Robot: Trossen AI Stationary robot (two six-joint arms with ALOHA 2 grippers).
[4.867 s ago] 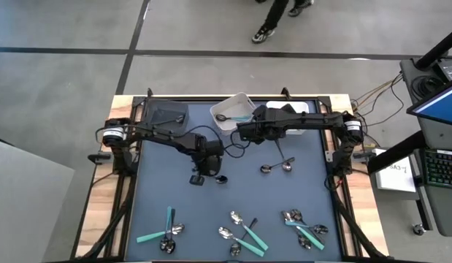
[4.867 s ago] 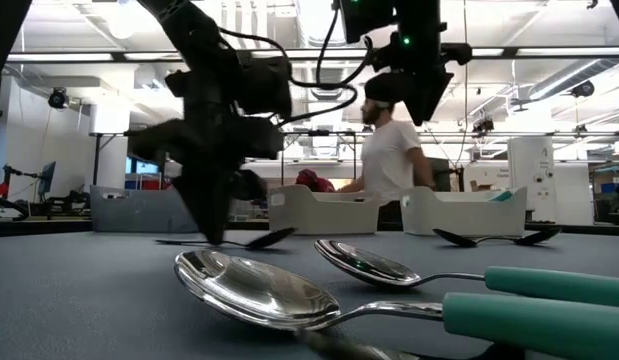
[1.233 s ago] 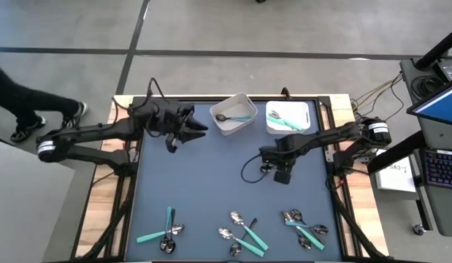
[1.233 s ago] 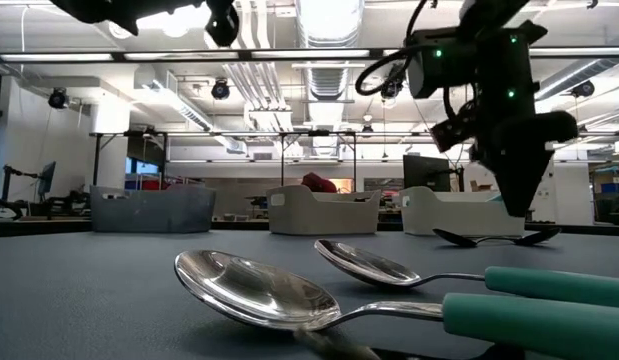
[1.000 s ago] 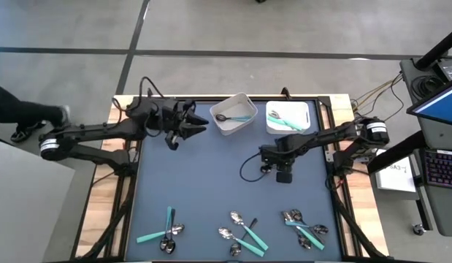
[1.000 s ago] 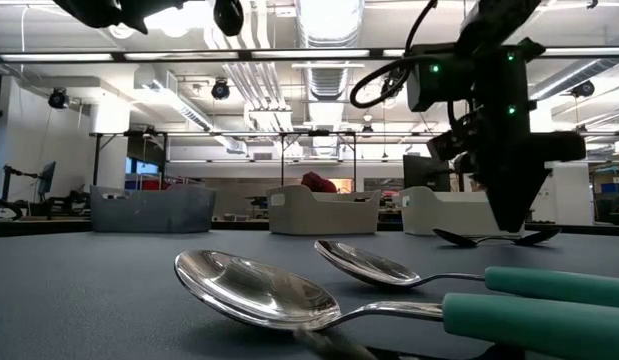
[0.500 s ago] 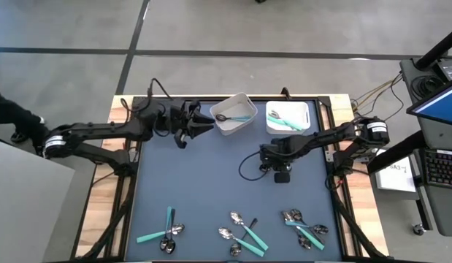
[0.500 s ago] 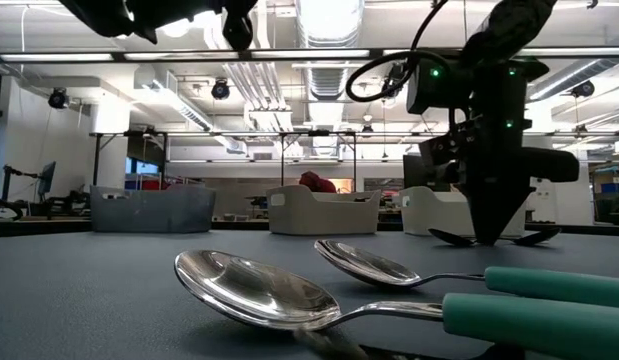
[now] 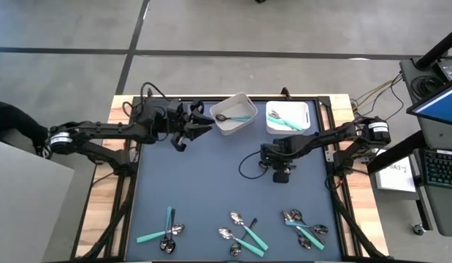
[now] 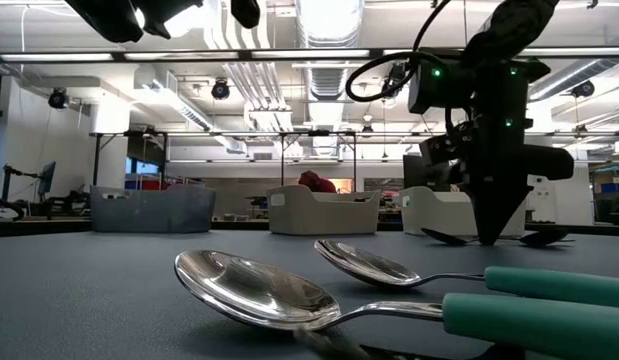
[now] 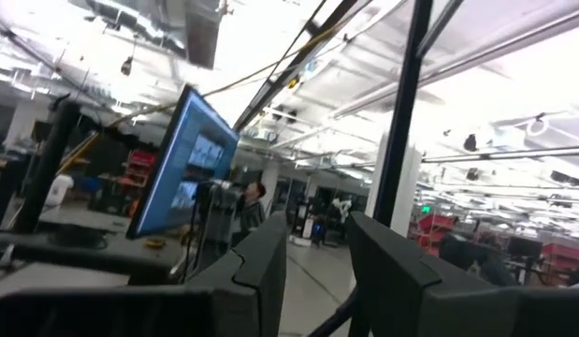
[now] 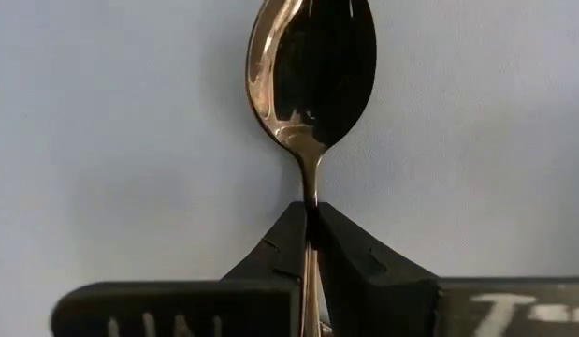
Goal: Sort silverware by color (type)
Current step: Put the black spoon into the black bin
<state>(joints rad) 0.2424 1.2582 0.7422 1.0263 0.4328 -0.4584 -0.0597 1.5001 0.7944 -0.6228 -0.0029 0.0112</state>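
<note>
The right end effector (image 12: 311, 245) has its fingers pinched together on the thin neck of a dark-handled spoon (image 12: 312, 80) that lies flat on the blue-grey surface (image 9: 174, 183), a little nearer the arm bases than the white bin of teal utensils (image 9: 288, 117). My worry is the grip itself: the fingers meet on a narrow, polished stem, so on lifting the spoon could swivel bowl-down or slide out, and a second dark spoon (image 10: 544, 238) lying just beside it could be nudged aside. If it swings, it may also catch the rim of a bin when carried over. The left end effector (image 9: 200, 123) hangs in the air just beside the other white bin (image 9: 233, 113), which holds a dark spoon and a teal handle; its fingers stand apart with nothing between them, and it sits near enough that bin to crowd any approach from the right arm. The remaining silverware lies in three loose clusters (image 9: 244, 232) along the surface's near edge, well apart from the white bins, with teal handles crossed over metal heads, so they will be awkward to single out. Around the surface is grey floor with dark lines, a monitor and keyboard (image 9: 439, 169) to the right arm's side, and an open workshop hall behind.
</note>
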